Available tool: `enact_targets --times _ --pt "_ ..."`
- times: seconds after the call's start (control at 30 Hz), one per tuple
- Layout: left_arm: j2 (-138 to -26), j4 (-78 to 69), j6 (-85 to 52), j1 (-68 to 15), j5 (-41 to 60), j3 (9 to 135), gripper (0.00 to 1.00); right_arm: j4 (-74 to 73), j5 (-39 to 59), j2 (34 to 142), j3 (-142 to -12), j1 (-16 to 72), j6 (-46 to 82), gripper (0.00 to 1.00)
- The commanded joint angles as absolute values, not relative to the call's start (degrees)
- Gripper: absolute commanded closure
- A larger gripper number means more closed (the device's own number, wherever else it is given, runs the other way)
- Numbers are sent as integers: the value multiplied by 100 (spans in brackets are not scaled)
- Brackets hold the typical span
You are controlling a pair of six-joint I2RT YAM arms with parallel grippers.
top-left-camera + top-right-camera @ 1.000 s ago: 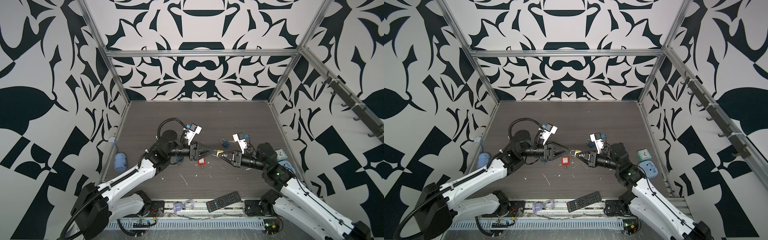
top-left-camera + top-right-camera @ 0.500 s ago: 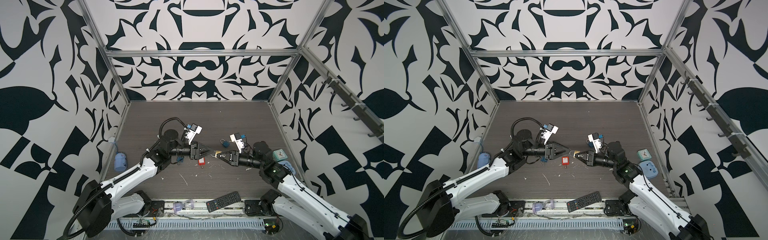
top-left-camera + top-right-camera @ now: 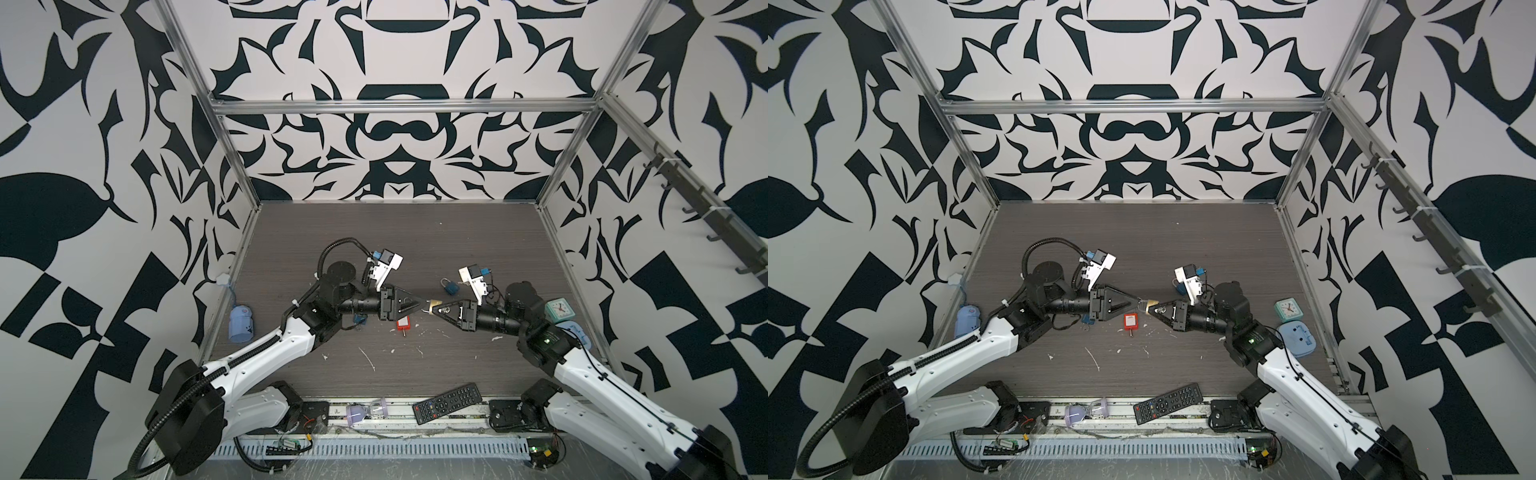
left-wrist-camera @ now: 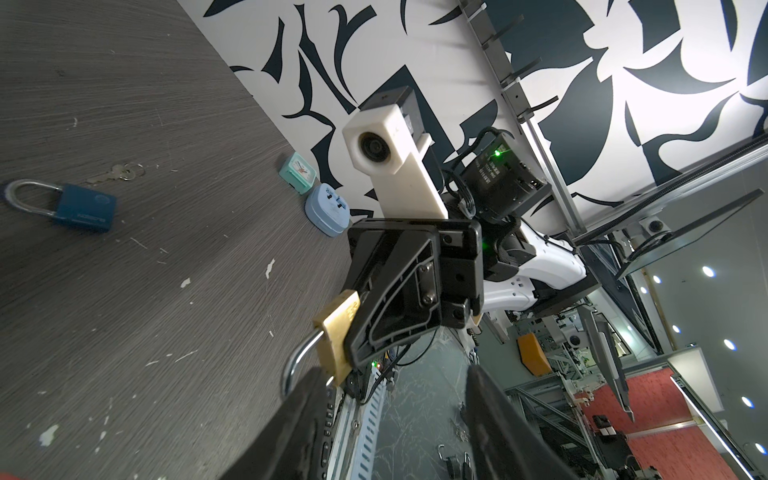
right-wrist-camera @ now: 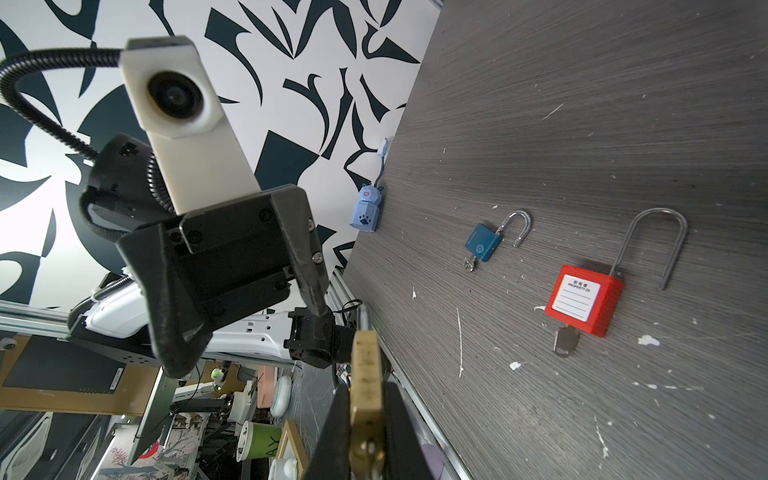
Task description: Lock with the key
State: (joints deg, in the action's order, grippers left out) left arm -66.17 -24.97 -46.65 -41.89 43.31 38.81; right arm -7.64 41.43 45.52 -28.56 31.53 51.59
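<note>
While right claw [image 3: 1154, 310] clenches brass padlock [image 4: 338, 328], left claw [image 3: 424, 307] parted, beside its shackle [image 4: 297, 361].

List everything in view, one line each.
brass padlock: one, gold, in the right pincer
red padlock: one, red, mid-table
blue padlocks: two, blue, on the table
remote: one, black, front edge
clock: one, teal, right edge
plastic case: one, pale blue, beside the clock
cat-shaped toy: one, blue, left edge
table: one, dark grey, under everything
left pincer: one, black, open near the shackle
right pincer: one, black, shut on the brass padlock
</note>
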Motion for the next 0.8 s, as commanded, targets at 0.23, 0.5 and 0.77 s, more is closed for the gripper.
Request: enact_targets --times 0.23,0.5,0.77 --pt "-6913 -3117 -4969 -4157 4486 3835 45 -1503 4342 4465 -3155 3145 5325 100" --pt "-6983 -3137 -4999 -4155 4509 3893 46 -1531 4342 4382 -3266 3140 5436 100" --pt "-6695 -2775 -4808 -4052 4390 3884 40 -709 4208 4052 -3568 3140 5094 100"
